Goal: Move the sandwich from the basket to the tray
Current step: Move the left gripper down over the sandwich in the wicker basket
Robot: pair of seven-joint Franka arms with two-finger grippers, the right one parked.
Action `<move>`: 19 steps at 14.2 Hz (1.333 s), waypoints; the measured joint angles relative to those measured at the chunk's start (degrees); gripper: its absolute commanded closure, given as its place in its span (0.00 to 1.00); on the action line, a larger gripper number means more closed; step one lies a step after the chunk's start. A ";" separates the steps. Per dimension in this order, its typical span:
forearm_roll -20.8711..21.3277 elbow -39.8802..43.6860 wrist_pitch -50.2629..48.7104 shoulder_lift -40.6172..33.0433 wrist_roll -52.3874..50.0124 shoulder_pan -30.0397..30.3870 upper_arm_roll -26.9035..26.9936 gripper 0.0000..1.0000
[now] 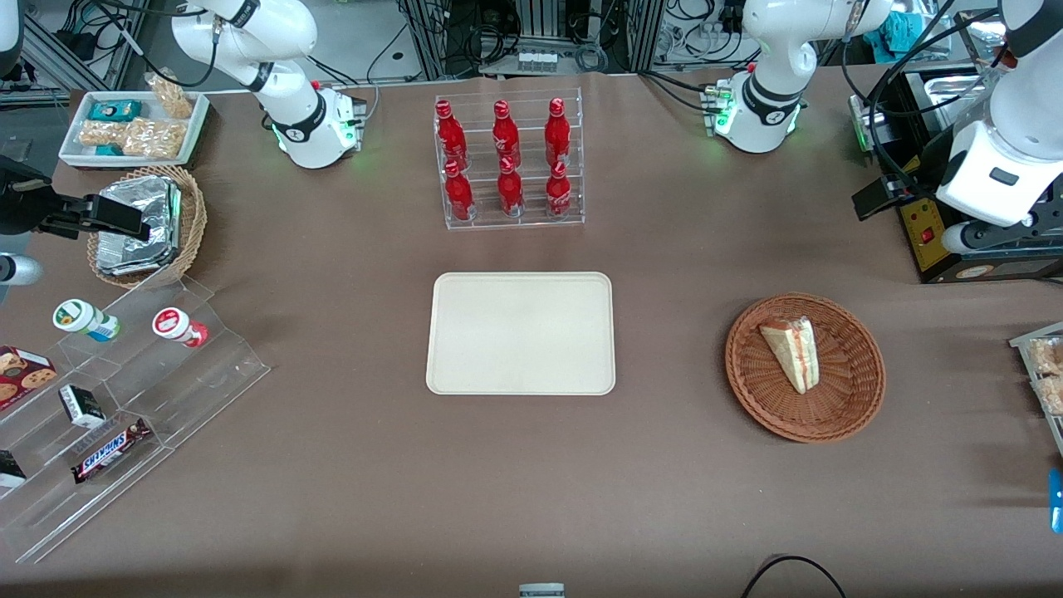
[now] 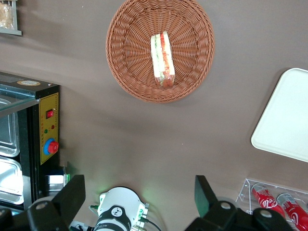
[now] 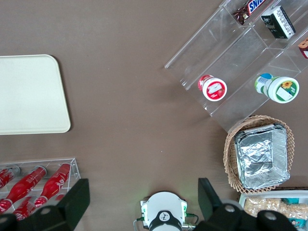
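Lying in the basket (image 1: 805,366), the sandwich (image 1: 791,350) rests on its side with the red and green filling showing along one edge, a little off the middle of the woven floor. The basket sits on the brown table (image 1: 332,465) toward the working arm's end, well apart from the tray (image 1: 521,333), which lies flat near the middle of the table. From the left wrist camera the sandwich (image 2: 162,59) sits inside the basket (image 2: 125,62), and a rounded corner of the tray (image 2: 284,120) shows off to the side.

The gripper (image 2: 139,195) hangs high above the table, raised well clear of the basket and nearer the arm's own base than the basket is. Its two fingers (image 2: 72,192) stand wide apart, released, with nothing between them. In the front view the working arm's wrist shows at the table's edge near a black control box (image 1: 938,237), and the fingers themselves are in sight there.

Farther from the front camera than the tray, a clear rack of red bottles (image 1: 508,162) stands upright. Toward the parked arm's end are a smaller basket with foil packets (image 1: 141,224), a white tray of snacks (image 1: 133,124) and a clear stepped stand with cups and a candy bar (image 1: 124,390).
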 measured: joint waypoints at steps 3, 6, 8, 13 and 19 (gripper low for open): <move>-0.28 0.00 0.00 0.15 0.00 -0.01 -0.02 0.00; -0.56 0.00 0.00 1.40 0.00 -0.01 -0.01 0.00; -0.86 -0.05 0.00 2.73 -0.10 0.07 0.17 0.00; -0.85 -4.44 7.82 8.14 -0.15 1.26 1.42 0.00; -0.85 -20.58 29.19 8.90 -1.91 1.87 2.07 0.00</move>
